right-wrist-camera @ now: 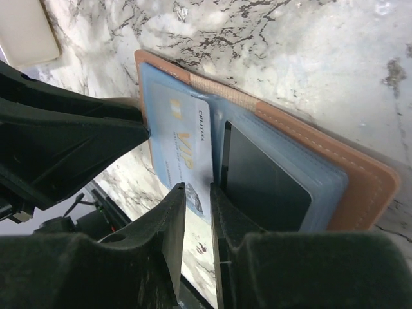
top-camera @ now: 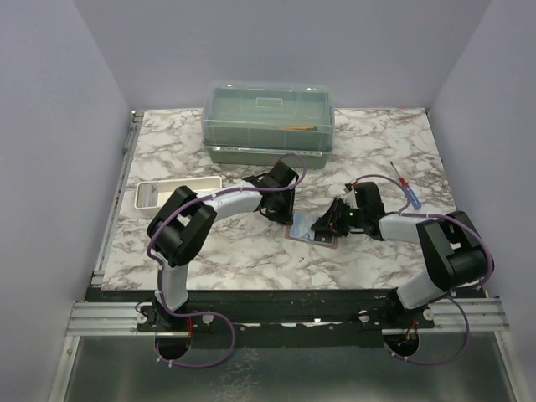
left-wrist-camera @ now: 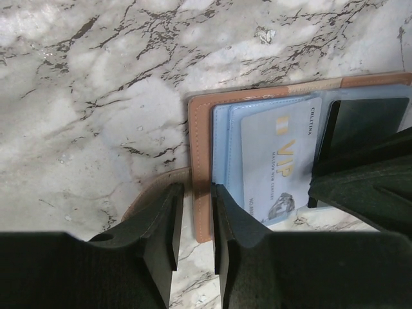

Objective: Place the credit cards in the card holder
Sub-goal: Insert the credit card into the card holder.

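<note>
The brown card holder (top-camera: 303, 229) lies open and flat on the marble table between my two grippers. In the left wrist view its tan border (left-wrist-camera: 201, 129) frames bluish pockets. A pale "VIP" credit card (left-wrist-camera: 277, 161) sits in one pocket and sticks out past the holder's edge. A dark card (left-wrist-camera: 367, 122) sits in the neighbouring pocket. My left gripper (left-wrist-camera: 197, 190) is almost shut and empty, its tips down on the holder's border and snap tab. My right gripper (right-wrist-camera: 197, 188) is almost shut and empty, its tips at the pale card's (right-wrist-camera: 187, 141) protruding edge, beside the dark card (right-wrist-camera: 257, 180).
A translucent green lidded box (top-camera: 270, 117) stands at the back centre. A long white tray (top-camera: 176, 194) lies to the left of the left arm. A screwdriver with a red and blue handle (top-camera: 408, 188) lies at the right. Both grippers (top-camera: 280, 209) (top-camera: 328, 222) crowd the holder.
</note>
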Robot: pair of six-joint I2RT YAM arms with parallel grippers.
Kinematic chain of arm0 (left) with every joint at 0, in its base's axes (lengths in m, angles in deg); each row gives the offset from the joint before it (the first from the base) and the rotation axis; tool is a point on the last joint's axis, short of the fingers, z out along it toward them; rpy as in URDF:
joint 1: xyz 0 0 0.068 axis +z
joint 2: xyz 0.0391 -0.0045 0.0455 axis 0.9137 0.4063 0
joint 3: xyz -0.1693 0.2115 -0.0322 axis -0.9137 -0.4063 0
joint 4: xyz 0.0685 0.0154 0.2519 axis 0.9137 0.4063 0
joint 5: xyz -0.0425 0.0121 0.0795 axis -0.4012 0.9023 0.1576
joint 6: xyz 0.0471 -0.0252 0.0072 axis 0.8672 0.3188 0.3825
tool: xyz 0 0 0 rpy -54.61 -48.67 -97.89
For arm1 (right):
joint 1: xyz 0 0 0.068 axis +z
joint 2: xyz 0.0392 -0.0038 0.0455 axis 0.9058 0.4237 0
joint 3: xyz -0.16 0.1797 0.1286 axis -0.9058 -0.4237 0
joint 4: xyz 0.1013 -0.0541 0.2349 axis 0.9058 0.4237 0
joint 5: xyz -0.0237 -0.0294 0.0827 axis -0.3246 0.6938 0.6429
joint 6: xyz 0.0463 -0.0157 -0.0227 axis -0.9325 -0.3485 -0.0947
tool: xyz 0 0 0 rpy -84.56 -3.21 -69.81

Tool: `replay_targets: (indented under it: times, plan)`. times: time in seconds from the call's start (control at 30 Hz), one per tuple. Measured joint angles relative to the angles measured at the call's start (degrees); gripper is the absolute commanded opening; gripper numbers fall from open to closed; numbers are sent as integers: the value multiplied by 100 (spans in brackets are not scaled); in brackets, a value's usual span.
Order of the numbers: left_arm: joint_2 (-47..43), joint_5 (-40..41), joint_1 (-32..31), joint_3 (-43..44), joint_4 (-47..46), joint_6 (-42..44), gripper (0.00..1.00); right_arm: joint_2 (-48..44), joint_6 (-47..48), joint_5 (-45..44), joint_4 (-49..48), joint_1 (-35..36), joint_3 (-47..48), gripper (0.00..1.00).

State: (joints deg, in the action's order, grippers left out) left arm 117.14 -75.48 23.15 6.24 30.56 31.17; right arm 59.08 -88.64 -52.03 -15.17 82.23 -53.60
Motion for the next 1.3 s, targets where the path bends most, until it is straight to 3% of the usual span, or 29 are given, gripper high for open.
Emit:
replay_targets:
  times: [0.3,0.43,0.53,0.73,1.07,1.3]
  plan:
    - [-28,2,0,-61,-72,-66,27,240,-601,560,-763,76,-240,27]
    - [-37,2,0,-61,-66,-59,30,149,-498,422,-470,76,-192,28]
    - [-66,-35,0,-79,-33,-48,36,-87,-341,184,-57,76,-162,36]
    - [-184,-186,0,-199,153,-33,34,-367,-66,-39,339,116,-103,37]
    - [-184,-262,4,-216,157,-9,31,382,-26,-42,227,466,487,35]
    - [-195,-262,15,-199,173,81,48,323,195,-411,555,516,695,36]
